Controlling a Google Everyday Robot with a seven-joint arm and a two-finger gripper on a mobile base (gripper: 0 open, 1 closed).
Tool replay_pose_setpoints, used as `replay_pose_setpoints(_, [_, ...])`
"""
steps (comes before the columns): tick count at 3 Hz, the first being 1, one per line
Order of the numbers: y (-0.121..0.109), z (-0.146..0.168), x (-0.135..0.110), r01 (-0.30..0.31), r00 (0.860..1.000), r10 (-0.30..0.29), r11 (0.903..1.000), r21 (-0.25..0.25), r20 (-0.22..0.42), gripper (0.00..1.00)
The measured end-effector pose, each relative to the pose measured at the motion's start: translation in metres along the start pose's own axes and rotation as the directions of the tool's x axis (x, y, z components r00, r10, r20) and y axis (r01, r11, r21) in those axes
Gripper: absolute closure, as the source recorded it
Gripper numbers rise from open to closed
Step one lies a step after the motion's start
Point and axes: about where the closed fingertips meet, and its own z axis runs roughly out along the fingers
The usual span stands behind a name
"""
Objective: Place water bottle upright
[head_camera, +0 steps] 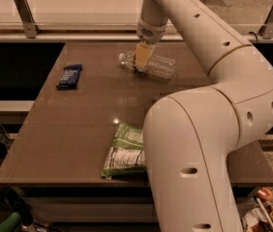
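The water bottle (157,65) is clear and ribbed, and it lies on its side at the back of the brown table (78,129). Its white cap end (123,58) points left. My gripper (140,61) comes down from above and sits on the bottle's neck end, hiding that part of it. The white arm reaches from the lower right, up and over to the bottle.
A dark blue snack bar (69,76) lies at the left of the table. A green and white chip bag (125,150) lies near the front edge, partly behind my arm. A rail with metal posts (26,16) runs behind the table.
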Motion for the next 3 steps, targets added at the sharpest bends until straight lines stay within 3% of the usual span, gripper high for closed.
replay_pose_setpoints(2, [-0.011, -0.044, 0.043, -0.040, 0.998, 0.038, 0.9986, 0.036, 0.059, 1.00])
replay_pose_setpoints(3, [-0.014, -0.070, 0.063, -0.053, 0.991, 0.045, 0.9968, 0.060, 0.129, 1.00])
